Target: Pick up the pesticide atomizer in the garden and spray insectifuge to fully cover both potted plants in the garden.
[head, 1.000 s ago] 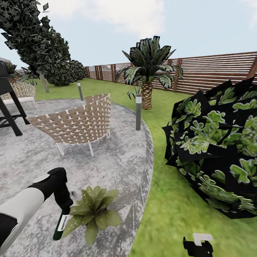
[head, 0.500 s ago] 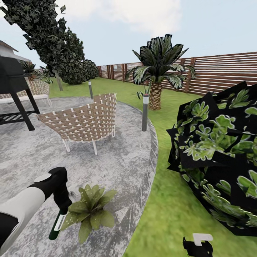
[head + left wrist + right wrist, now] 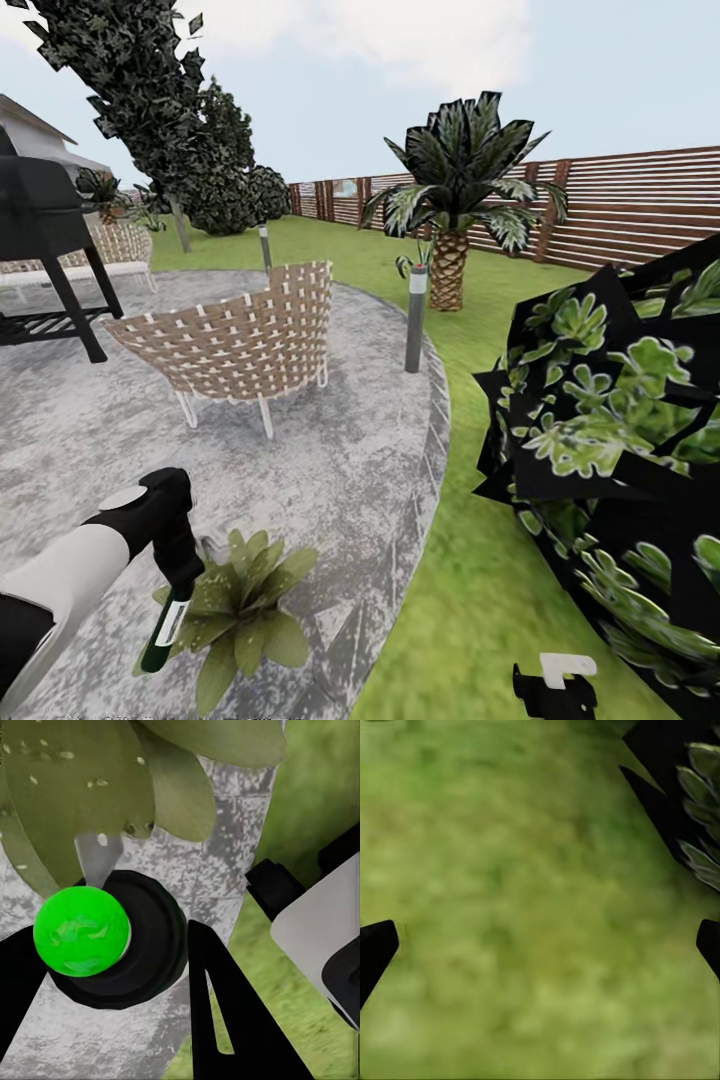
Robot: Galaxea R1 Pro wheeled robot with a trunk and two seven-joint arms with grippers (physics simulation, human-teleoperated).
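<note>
My left gripper [image 3: 178,585] clamps the pesticide atomizer [image 3: 163,630] nozzle-up, long axis near vertical, touching the potted plant [image 3: 235,612] leaves on the patio [image 3: 330,440]; my right gripper [image 3: 540,945] hangs wide over lawn [image 3: 480,600].

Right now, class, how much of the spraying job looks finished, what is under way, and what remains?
Done: the left gripper holds the pesticide atomizer. Under way: it hangs nozzle-up beside one potted plant on the patio. Left: whether these leaves are fully covered cannot be told; the second plant is to come.
</note>
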